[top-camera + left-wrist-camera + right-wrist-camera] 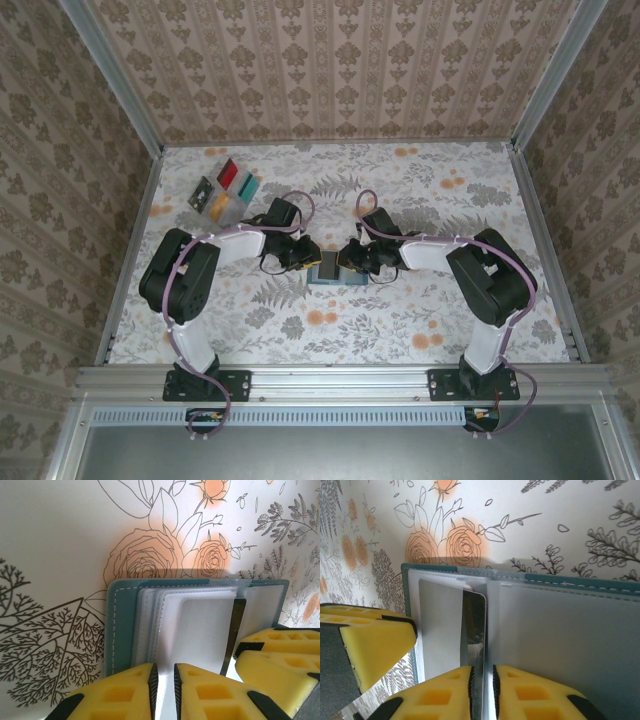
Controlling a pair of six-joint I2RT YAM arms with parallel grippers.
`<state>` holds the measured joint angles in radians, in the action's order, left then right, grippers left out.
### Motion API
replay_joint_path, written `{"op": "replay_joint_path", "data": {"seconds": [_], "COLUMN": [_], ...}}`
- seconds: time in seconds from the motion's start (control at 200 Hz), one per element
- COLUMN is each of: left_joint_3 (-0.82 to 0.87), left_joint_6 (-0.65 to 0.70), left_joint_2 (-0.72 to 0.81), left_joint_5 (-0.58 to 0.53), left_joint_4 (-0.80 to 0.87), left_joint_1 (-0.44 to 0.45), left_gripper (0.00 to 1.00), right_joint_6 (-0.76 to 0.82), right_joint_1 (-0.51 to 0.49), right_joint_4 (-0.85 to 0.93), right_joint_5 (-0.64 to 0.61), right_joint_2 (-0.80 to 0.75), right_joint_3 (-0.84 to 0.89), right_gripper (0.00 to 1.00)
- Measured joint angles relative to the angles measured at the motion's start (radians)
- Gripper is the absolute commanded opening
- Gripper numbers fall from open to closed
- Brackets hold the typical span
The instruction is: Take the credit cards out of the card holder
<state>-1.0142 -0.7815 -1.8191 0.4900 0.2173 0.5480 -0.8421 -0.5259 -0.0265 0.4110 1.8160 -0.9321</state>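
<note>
Mid-table (400, 320): wallet (325, 268) lies open between the two arms. Its teal stitched cover is underneath and the clear sleeve pages face up. The left gripper (164, 692) is part open around one pale sleeve page. The right gripper (482, 692) is part open around the edge of a dark glossy card (474, 630) standing out of the sleeves. Five loose cards (225, 190) (red, teal, black, orange, grey) sit close together, far left corner.

The card holder (590, 583) lies open on the flowered tabletop (560, 520), a teal rim around clear pockets. The right tool (483, 674), jaws nearly together, is at the side edge of a dark glossy card (474, 625) at the fold. The left tool (395, 635) sits at the holder's left edge
</note>
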Motion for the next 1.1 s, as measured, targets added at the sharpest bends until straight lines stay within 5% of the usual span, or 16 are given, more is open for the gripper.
{"op": "replay_joint_path", "data": {"seconds": [0.82,1.1], "left_joint_3": [0.003,0.005], "left_joint_6": [0.000,0.000], "left_joint_2": [-0.005,-0.005], "left_joint_5": [0.007,0.007], "left_joint_4": [-0.005,-0.008], "left_joint_1": [-0.006,-0.006], "left_gripper": [0.19,0.22], "right_joint_6": [-0.023,-0.027], "right_joint_1": [0.009,0.016], "right_joint_4": [-0.064,-0.084], "right_joint_5": [0.076,0.079], "right_joint_2": [0.048,0.050], "right_joint_3": [0.000,0.001], "right_gripper": [0.18,0.02]}}
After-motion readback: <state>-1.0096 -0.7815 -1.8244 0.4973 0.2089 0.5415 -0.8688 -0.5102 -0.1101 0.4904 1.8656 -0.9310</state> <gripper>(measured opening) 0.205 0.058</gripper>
